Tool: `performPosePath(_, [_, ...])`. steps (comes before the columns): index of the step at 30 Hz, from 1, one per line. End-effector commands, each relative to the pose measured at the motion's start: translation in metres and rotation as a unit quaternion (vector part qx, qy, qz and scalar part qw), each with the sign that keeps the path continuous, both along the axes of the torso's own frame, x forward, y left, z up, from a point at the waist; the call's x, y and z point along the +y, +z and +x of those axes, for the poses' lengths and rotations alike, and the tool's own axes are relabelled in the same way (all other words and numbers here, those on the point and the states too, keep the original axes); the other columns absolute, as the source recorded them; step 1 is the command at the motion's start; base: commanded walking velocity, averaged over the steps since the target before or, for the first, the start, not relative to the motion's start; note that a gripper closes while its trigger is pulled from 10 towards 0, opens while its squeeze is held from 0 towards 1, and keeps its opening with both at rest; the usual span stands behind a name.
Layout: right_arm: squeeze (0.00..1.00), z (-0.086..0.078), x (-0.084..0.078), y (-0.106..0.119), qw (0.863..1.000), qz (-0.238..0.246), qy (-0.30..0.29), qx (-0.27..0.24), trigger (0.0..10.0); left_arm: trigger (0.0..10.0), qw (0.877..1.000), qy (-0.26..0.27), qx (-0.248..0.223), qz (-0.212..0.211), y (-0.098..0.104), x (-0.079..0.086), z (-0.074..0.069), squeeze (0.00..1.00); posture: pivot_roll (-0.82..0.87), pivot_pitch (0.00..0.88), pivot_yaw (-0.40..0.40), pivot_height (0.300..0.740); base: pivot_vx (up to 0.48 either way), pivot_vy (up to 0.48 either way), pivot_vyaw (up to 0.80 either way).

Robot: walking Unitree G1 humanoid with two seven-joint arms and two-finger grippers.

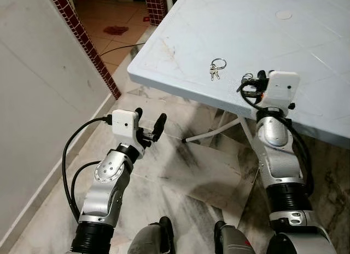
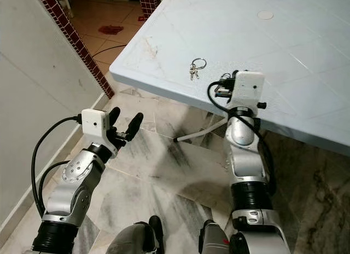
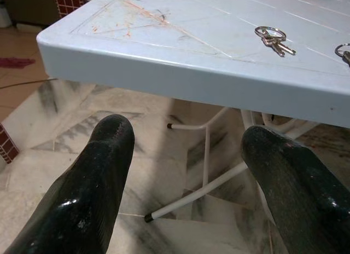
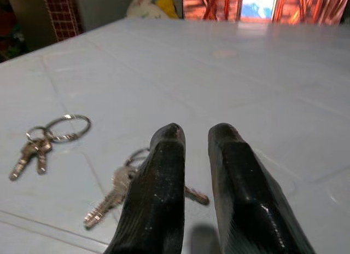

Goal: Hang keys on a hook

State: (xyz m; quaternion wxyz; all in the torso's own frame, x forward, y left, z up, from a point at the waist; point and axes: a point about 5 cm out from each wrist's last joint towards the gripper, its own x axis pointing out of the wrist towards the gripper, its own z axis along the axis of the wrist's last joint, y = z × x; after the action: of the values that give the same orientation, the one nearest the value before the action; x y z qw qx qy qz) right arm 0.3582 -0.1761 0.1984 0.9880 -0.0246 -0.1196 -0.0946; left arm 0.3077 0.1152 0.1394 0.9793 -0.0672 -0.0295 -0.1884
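**Right end effector over second key set at tabletop edge**

Floor: marbled tile, with a white wall and a strip of dark red tiling on the robot's left.

Tabletop (image 1: 284, 40): pale blue plastic, scuffed near the corner, on white folding legs. No hook can be made out from here, so the hanging step is judged to be some way off.

Left arm: held in front of the table, about level with its top, and looks idle. Left end effector (image 1: 149, 124) is spread wide, nothing between the fingers (image 3: 93, 188).

Right arm: raised so the right end effector (image 4: 196, 134) sits over the tabletop near its edge. Fingers narrow, a slim gap between them, not closed on anything.

Keys:
- One key ring (image 1: 216, 68), two small keys, lies flat on the tabletop, apart from both end effectors.
- A second set of keys (image 4: 117, 191) lies just under and beside the right fingers, partly hidden by them. Contact cannot be told.

Judgement: the right arm is placed for a pick of the nearer set; the narrow gap suits thin metal lying flat.
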Motion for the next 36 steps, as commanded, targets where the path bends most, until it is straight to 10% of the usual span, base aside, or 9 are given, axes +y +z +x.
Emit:
performPosePath(1, [1.0, 0.002, 0.002, -0.004, 1.0, 0.01, 0.009, 0.019, 10.0, 10.0, 1.0, 0.005, 0.005, 0.01, -0.004, 0.005, -0.002, 0.0, -0.04, 0.21, 0.168, 0.74, 0.0, 0.0, 0.0])
performPosePath(36, [1.0, 0.035, 0.011, 0.002, 0.995, -0.019, 0.075, 0.065, 10.0, 10.0, 1.0, 0.007, 0.005, 0.016, -0.001, 0.01, -0.002, 0.0, -0.02, 0.219, 0.179, 0.74, 0.0, 0.0, 0.0])
